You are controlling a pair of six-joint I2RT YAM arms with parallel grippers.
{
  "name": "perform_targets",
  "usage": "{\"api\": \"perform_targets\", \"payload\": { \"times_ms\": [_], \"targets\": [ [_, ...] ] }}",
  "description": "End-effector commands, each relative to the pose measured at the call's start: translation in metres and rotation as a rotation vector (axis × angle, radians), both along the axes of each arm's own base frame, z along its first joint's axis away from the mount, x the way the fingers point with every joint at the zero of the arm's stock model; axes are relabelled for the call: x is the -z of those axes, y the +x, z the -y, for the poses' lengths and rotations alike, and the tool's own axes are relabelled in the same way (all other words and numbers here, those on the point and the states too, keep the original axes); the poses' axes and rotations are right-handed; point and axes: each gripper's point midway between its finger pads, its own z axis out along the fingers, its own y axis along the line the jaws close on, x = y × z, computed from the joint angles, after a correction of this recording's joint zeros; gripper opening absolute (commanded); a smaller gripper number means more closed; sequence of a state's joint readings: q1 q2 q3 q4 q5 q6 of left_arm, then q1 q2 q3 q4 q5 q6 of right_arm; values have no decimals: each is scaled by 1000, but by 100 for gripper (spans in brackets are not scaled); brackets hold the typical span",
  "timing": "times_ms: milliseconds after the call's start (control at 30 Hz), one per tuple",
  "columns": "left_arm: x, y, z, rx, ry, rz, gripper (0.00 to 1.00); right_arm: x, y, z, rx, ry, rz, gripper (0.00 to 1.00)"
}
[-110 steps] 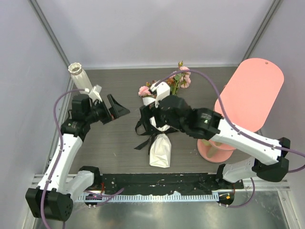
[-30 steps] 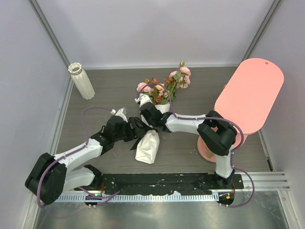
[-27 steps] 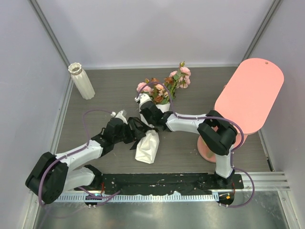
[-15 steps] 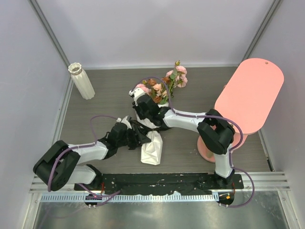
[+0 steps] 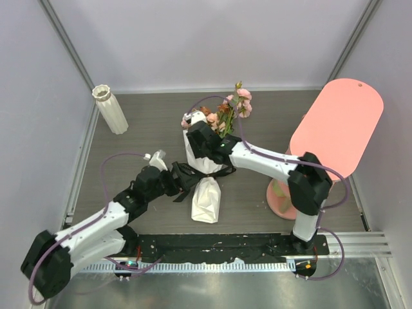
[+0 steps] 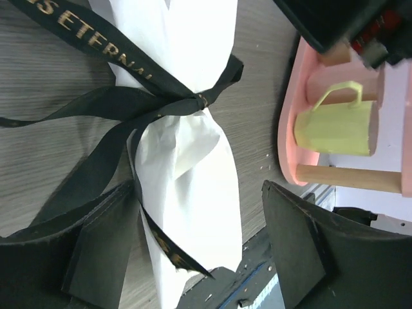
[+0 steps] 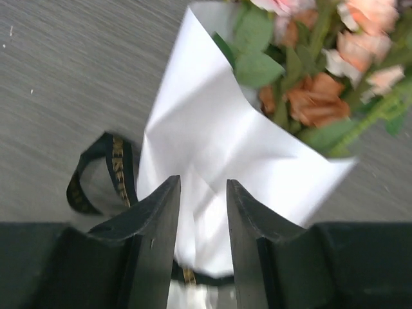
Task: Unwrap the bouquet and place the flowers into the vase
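Bouquet (image 5: 207, 193) lies on the table (image 5: 148, 122) at centre, wrapped. The narrow end of the paper (image 6: 193, 167) points to the arm bases. Flowers (image 5: 228, 112) are at the far end, still inside the cone.

Ribbon (image 6: 129, 103): black with gold lettering, knotted round the paper's waist, bow intact. One tail runs over the paper's narrow end.

Left gripper (image 6: 196, 187): low at the bouquet's left side, jaws wide apart beside the knot. Its left finger (image 6: 103, 238) sits against the ribbon loops and the paper's edge. The right finger (image 6: 296, 238) stands clear of the paper. Nothing is clamped.

Right gripper (image 7: 203, 183): over the upper cone, just short of the flowers. Jaws stand a narrow gap apart, and white paper fills that gap in the wrist view. Cannot tell whether the pads press the paper or merely hang over it.

Vase (image 5: 111, 111): upright at the far left corner, well apart from the bouquet and both grippers.

Pink stand (image 5: 338, 125) is at the right, with a yellow-green cup (image 6: 335, 127) on its lower tier.
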State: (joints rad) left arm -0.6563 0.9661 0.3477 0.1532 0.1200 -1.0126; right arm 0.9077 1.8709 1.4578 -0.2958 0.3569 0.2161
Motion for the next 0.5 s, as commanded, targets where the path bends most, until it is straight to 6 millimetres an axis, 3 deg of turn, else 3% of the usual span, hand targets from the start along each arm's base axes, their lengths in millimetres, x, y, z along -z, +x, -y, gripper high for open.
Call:
{"api": "perform_targets", "payload": {
  "times_ms": [0, 33, 67, 133, 167, 267, 333, 467],
  "targets": [
    [-16, -5, -38, -108, 95, 67, 80, -50, -39, 28, 18, 89, -11, 45],
    [-11, -12, -47, -121, 120, 47, 78, -49, -53, 23, -20, 95, -22, 48],
    [-29, -16, -53, -140, 82, 101, 77, -41, -63, 23, -46, 90, -38, 56],
    [-36, -21, -71, -193, 102, 118, 76, -40, -88, 11, -138, 119, -71, 62],
    [-52, -24, -79, -218, 76, 167, 76, -29, -96, 8, -173, 125, -86, 66],
    [-72, -29, -100, -290, 83, 206, 74, -9, -123, -3, -337, 84, -90, 70],
    [-89, -34, -114, -342, 68, 236, 73, -1, -126, -5, -450, 2, -19, 71],
    [-105, -37, -128, -392, 62, 258, 73, 9, -130, -8, -604, -86, 103, 76]
  ]
}}
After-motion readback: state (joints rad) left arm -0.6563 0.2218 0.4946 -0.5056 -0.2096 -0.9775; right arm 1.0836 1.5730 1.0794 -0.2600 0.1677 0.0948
